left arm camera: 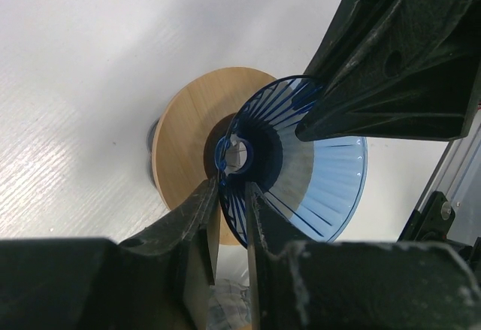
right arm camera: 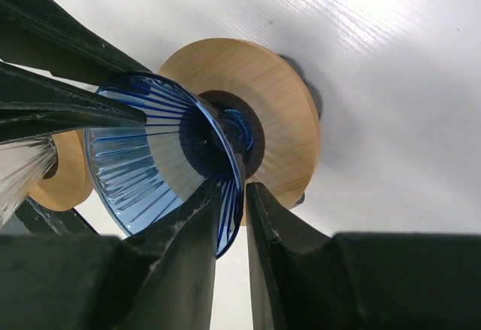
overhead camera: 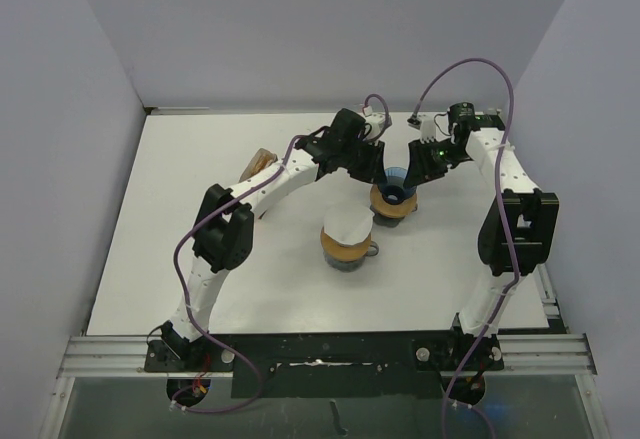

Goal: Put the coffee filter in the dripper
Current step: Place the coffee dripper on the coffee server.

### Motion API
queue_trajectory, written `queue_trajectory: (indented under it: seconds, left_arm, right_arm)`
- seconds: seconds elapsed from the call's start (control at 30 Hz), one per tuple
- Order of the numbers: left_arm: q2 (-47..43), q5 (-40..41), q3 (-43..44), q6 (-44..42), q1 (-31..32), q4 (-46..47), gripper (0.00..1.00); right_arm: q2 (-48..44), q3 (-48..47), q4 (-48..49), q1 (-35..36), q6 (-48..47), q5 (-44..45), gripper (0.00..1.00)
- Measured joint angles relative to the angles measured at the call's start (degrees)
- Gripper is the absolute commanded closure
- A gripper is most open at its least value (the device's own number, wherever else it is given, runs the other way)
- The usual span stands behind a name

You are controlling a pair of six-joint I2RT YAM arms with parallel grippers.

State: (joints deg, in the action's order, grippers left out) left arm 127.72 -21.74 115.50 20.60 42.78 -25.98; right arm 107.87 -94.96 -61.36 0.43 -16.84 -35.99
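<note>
The left jaws and right jaws each straddle the stiff, thin rim of the blue dripper (left arm camera: 331, 180), though whether they are clamped cannot be told, while the white coffee filter (overhead camera: 345, 227), probably light, crushable paper best pinched at its upper edge, sits apart, just short of both jaws.

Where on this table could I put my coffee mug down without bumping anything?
Widest bare patch: the near middle of the table, between the two arm bases and in front of the filter-topped cup. Also the far-left strip behind the brown filter stack. Crowded: far centre, where left gripper and right gripper meet at the blue dripper.
</note>
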Motion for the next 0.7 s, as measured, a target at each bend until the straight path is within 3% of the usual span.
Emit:
queue_trajectory:
  seconds: [0.47,0.7]
  left_arm:
    - [0.0,0.09,0.0,0.46,0.24,0.07,1.0]
    - [0.0,0.07,0.0,2.32,0.24,0.04,1.0]
  right_arm:
    - [-0.37,0.5,0.17,0.0,0.2,-0.04,0.84]
    - [-0.35,0.5,0.17,-0.02,0.39,0.13,0.85]
